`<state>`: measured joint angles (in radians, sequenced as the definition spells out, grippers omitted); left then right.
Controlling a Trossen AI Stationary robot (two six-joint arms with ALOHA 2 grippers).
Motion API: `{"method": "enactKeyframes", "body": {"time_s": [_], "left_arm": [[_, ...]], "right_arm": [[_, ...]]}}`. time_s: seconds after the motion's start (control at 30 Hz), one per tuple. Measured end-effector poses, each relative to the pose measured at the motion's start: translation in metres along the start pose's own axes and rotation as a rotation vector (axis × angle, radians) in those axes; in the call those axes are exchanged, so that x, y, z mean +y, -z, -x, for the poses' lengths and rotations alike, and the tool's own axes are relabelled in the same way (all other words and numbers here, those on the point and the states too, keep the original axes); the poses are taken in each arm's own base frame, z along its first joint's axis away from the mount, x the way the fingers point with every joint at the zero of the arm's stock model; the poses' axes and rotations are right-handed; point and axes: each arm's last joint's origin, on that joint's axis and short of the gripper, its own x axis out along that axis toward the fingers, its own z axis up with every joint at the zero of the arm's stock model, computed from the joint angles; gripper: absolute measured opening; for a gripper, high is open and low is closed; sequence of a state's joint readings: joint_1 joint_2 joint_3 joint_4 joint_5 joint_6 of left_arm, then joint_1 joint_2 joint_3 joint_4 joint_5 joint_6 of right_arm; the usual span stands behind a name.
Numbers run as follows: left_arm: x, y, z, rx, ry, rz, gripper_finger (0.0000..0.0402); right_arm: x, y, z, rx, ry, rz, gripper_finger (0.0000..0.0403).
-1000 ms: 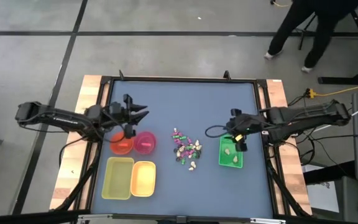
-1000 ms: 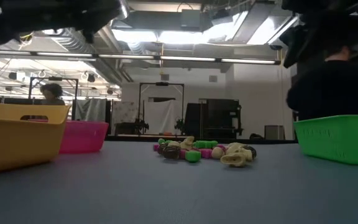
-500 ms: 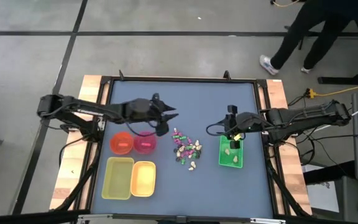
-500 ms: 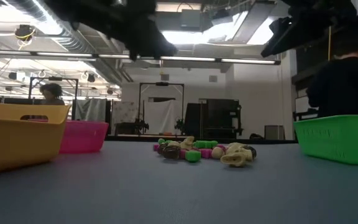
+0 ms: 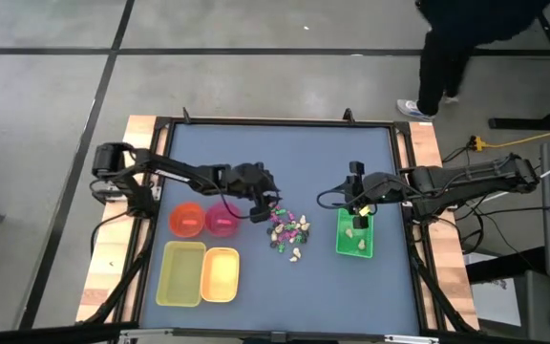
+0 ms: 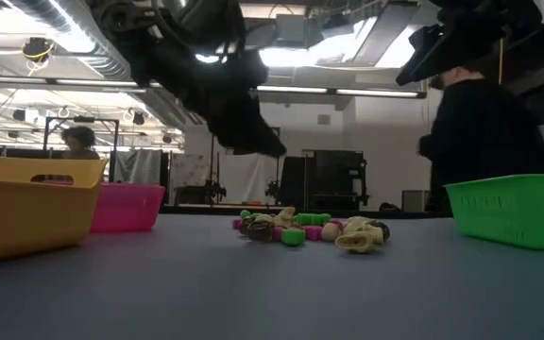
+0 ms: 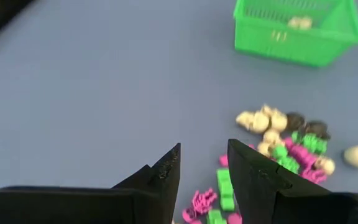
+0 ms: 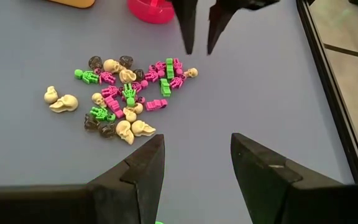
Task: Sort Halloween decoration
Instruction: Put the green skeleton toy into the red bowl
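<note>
Few skulls [image 5: 355, 229] were binned; the trinket pile [image 5: 287, 229] under the left jaws [image 5: 266, 203] remained unsorted. Both jaws were parted, empty.

A loose heap of tiny Halloween trinkets [image 5: 287, 232] lies on the blue table, about midway across it: cream-white skulls [image 8: 132, 129], magenta skeleton figures [image 8: 112, 104], green figures [image 8: 168, 68] and a few dark brown skulls [image 8: 96, 62]. Most touch or overlap one another, while two cream skulls [image 8: 61, 101] lie a little apart at one edge of the heap. A few more cream pieces [image 5: 354, 229] rest inside the green rectangular tray, well apart from the heap.
</note>
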<state>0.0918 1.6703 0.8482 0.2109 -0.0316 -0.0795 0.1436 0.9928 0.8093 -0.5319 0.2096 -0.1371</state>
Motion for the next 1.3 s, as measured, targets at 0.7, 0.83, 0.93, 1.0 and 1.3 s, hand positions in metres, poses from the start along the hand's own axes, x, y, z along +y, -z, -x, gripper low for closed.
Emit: {"method": "enactKeyframes", "body": {"time_s": [0.7, 0.83, 0.93, 1.0, 1.3], "left_arm": [[-0.014, 0.04, -0.025, 0.222, 0.014, -0.017, 0.0118], [-0.013, 0.042, -0.025, 0.244, -0.001, -0.019, 0.0118], [-0.013, 0.042, -0.025, 0.248, -0.013, -0.021, 0.0117], [-0.013, 0.043, -0.025, 0.251, -0.016, -0.021, 0.0117], [-0.012, 0.045, -0.024, 0.275, -0.018, -0.022, 0.0115]], "right_arm": [[0.0, 0.0, 0.0, 0.0, -0.001, 0.0, 0.0184], [0.0, 0.0, 0.0, 0.001, -0.001, 0.0, 0.0184], [0.0, 0.0, 0.0, 0.001, -0.001, 0.0, 0.0184], [0.0, 0.0, 0.0, 0.0, -0.001, 0.0, 0.0184], [0.0, 0.0, 0.0, 0.001, -0.001, 0.0, 0.0184]]}}
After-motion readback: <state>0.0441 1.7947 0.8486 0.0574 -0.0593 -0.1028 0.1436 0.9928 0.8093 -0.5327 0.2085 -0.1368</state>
